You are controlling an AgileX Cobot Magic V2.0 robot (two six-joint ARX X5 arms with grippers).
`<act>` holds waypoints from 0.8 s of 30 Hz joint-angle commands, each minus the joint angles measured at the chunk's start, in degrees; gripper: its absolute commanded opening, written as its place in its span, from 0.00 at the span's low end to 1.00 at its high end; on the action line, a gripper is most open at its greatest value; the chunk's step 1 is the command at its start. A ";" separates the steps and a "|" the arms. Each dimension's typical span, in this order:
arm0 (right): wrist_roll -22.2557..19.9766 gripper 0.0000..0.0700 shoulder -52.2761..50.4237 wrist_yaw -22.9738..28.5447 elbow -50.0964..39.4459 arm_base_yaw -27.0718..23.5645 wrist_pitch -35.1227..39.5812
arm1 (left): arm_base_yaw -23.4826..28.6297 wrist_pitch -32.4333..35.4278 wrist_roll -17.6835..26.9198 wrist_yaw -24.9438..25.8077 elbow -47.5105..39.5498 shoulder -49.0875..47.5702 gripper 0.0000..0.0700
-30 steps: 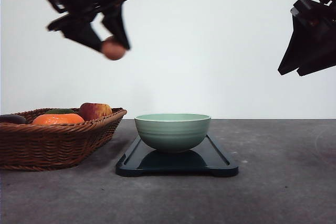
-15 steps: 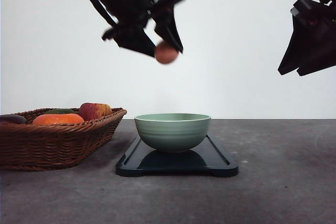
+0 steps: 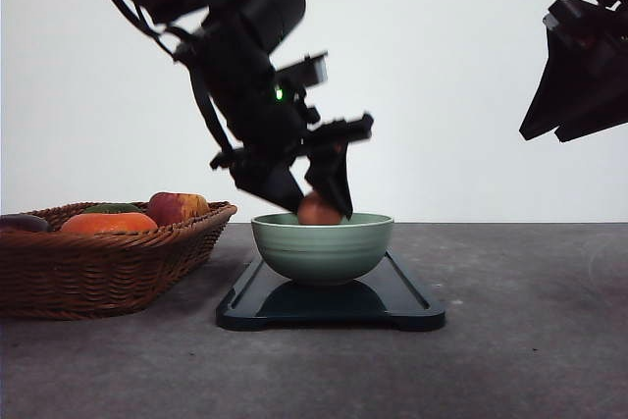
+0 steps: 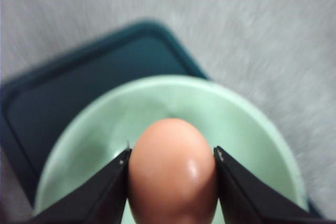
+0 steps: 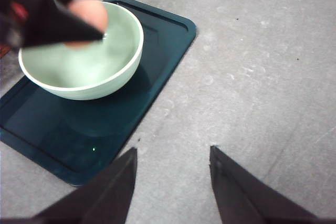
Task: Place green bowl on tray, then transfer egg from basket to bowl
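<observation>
Gripping the egg [image 3: 318, 210] at the bowl's [image 3: 323, 250] rim, the left gripper [image 3: 316, 205] nears the finish: bowl already on the tray [image 3: 412, 309], only the release remaining, while the right gripper [image 5: 170, 182] hangs open, empty, well apart.

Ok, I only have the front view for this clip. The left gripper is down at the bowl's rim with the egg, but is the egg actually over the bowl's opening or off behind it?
Observer: Over the opening. In the left wrist view the egg sits against the green bowl interior, with rim on both sides.
Operator: Is it released yet?
Observer: No, both fingers of the left gripper press its sides.
Operator: Anything already in the bowl?
Observer: The right wrist view shows the bowl's inside bare where it is not hidden by the gripper.
Operator: And the right gripper?
Observer: The right gripper is open over bare table beside the tray.
</observation>
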 commanded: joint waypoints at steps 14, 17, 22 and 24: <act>-0.63 0.38 0.48 0.09 0.57 0.15 0.72 | -0.88 1.16 0.50 -0.04 1.18 4.38 0.33; -0.64 0.38 0.48 0.09 0.57 0.15 0.72 | -1.09 1.16 0.52 -0.02 1.18 4.39 0.34; -0.63 0.38 0.48 0.09 0.57 0.15 0.72 | -1.57 1.08 0.52 -0.02 1.18 4.39 0.51; -0.63 0.38 0.48 0.07 0.57 0.15 0.71 | -1.69 1.05 0.52 -0.01 1.18 4.39 0.52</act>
